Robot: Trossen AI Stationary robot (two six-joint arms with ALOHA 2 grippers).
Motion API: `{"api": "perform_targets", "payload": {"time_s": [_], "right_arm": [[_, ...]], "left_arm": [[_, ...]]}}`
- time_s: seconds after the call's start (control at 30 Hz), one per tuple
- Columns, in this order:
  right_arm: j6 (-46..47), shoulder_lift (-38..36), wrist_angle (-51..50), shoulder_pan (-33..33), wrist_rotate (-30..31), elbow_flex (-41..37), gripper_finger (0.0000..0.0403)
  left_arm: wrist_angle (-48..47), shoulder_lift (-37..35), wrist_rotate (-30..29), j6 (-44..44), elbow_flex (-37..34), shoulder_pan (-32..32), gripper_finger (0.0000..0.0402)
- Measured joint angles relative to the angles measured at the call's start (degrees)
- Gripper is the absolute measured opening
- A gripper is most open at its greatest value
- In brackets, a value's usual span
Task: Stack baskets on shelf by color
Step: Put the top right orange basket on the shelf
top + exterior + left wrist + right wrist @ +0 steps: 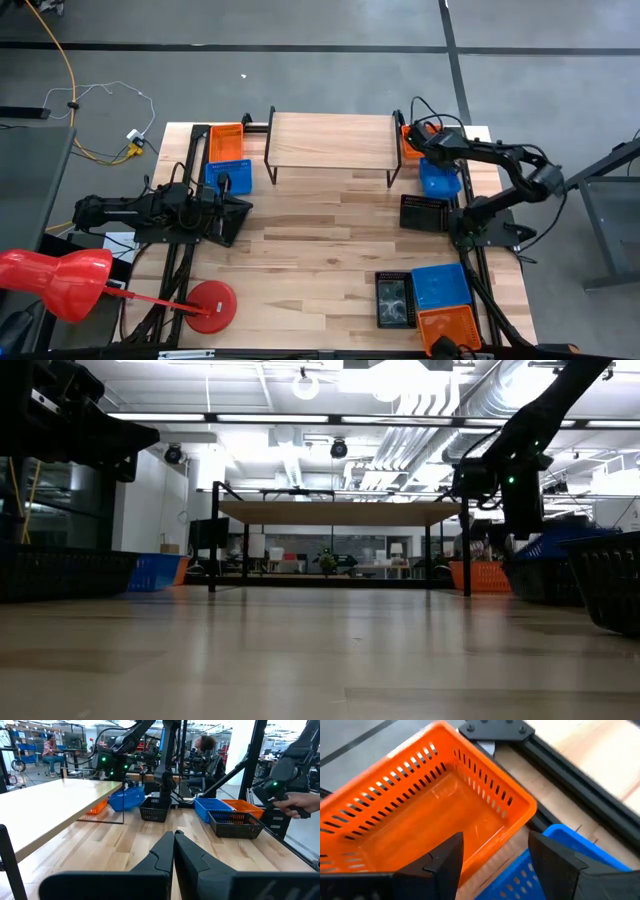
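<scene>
Seen from above, nine baskets counted on the surface [320, 215], three orange, three blue, three black, none on the shelf [330, 140], left claw [240, 205] closed empty, right wrist view, right claw [495, 852] spread open over orange basket [420, 810], nothing held.

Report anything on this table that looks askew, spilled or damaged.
One thing stands out: the blue basket right of the shelf sits tilted, one end raised, while the black basket beside it lies flat. The right gripper hovers open over the orange basket there. Nothing looks spilled or damaged.
</scene>
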Motion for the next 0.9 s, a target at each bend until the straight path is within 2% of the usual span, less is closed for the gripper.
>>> {"api": "perform_targets", "payload": {"time_s": [0.17,0.53,0.67,0.9], "right_arm": [[1.0,2.7,3.0,0.0,0.7,0.0,0.021],[1.0,2.9,4.8,0.0,2.5,0.0,0.0204],[1.0,2.9,4.7,0.0,2.9,0.0,0.0168],[0.6,2.9,4.3,0.4,3.2,0.0,0.0069]], "left_arm": [[0.0,0.0,0.0,0.0,0.0,0.0,0.0001],[0.0,0.0,0.0,0.0,0.0,0.0,0.0001],[0.0,0.0,0.0,0.0,0.0,0.0,0.0001],[0.0,0.0,0.0,0.0,0.0,0.0,0.0001]]}}
